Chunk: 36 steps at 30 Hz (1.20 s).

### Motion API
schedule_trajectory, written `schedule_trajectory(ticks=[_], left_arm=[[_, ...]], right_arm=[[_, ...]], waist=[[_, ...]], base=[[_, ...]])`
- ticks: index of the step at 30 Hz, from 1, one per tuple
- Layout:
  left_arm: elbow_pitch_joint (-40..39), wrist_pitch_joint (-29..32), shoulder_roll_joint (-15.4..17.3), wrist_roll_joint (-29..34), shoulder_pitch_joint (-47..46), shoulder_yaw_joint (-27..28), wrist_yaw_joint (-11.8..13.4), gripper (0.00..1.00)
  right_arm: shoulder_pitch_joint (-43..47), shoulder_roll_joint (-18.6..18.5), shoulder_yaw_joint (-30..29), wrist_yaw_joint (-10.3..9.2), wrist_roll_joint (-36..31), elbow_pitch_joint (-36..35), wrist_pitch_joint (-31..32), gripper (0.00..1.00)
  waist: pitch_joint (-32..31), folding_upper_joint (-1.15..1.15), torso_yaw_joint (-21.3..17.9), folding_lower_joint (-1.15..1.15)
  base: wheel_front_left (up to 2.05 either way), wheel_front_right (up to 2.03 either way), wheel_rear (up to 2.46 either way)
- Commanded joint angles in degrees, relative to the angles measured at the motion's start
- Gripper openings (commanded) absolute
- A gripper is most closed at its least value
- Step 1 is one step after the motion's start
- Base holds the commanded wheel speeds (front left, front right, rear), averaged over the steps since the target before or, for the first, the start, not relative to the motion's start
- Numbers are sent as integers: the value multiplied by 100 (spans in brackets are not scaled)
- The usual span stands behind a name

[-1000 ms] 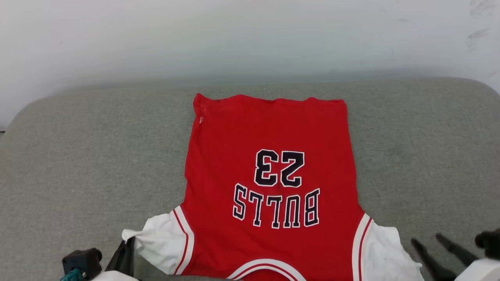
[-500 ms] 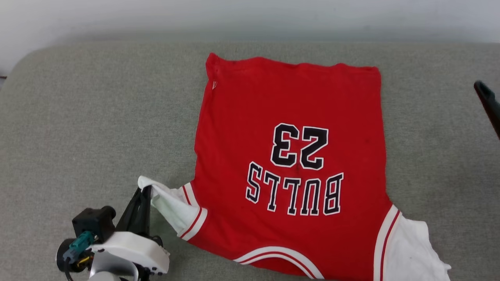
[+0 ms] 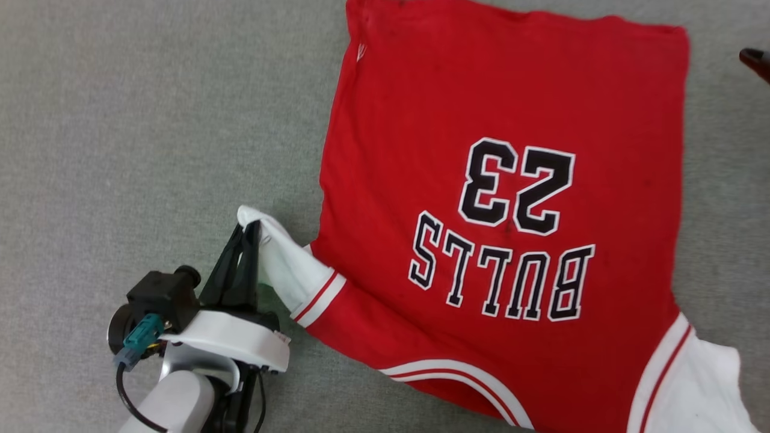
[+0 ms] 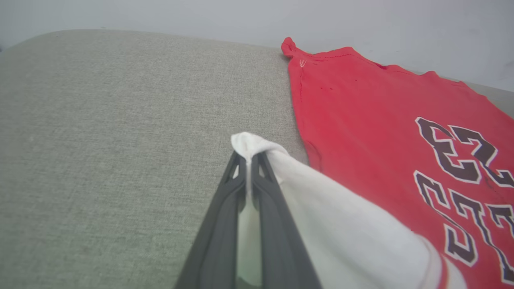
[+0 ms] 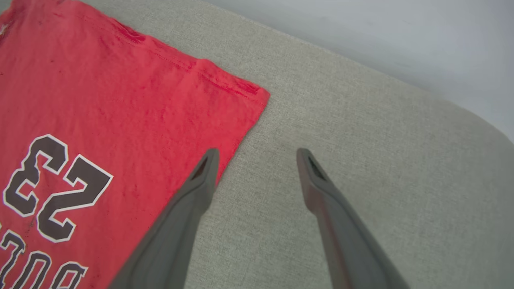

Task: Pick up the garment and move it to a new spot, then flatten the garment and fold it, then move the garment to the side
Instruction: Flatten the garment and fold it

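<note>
The garment (image 3: 499,108) is a red T-shirt that lies flat on a grey cushion, hem at the far side, with "BULLS 23" reading upside down. A tiny white logo (image 3: 361,53) sits by the hem's left corner. My left gripper (image 3: 250,230) is shut on the tip of the white left sleeve (image 3: 286,264), which is raised and pulled taut; the left wrist view shows the gripper (image 4: 249,157) pinching that sleeve (image 4: 341,216). The right gripper (image 5: 257,154) is open over bare cushion just beside the hem's right corner (image 5: 249,92). One of its fingertips (image 3: 757,59) shows at the right edge.
The grey upholstered cushion (image 3: 120,120) stretches wide to the garment's left. Its rounded far edge meets a pale wall (image 4: 160,16) just past the hem. The other white sleeve (image 3: 698,385) lies flat at the lower right. My left wrist and its camera (image 3: 156,294) sit at the lower left.
The head camera has tipped down and closer. My left gripper has drawn the left sleeve a little inward and toward the hem side. The right gripper went from beside the right sleeve to the hem's right corner.
</note>
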Motion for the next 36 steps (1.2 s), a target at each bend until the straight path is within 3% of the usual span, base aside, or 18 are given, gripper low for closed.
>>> schedule_trajectory(ticks=[1,5,11,16,20,22,36], left_arm=[[-21,-35,-26,23,-90,-6,-17,0],[-55,-55,-133,96,-258,-9,-44,0],[-84,-74,-278,212,-490,0,-137,0],[-10,-85,-411,279,-560,37,-188,0],[93,-80,-500,302,-527,96,-248,0],[114,-81,-532,332,-495,154,-282,0],[360,-84,-679,447,-32,420,-434,0]], right_arm=[[-130,33,22,-4,19,54,43,100],[-670,150,222,-4,-100,515,421,100],[-1150,308,380,-4,-376,1114,357,100],[-876,379,645,-3,-383,1547,200,100],[-466,214,889,-3,-349,1883,178,100],[-418,85,994,-3,-415,1889,24,0],[-526,-426,1575,-6,97,1342,-1368,0]], waist=[[225,0,150,-2],[530,0,274,-2],[939,0,443,-2],[1090,0,534,-2],[1066,0,574,-2],[1031,0,572,-2],[108,0,278,-2]], base=[[0,0,0],[0,0,0],[0,0,0],[0,0,0],[0,0,0],[0,0,0],[0,0,0]])
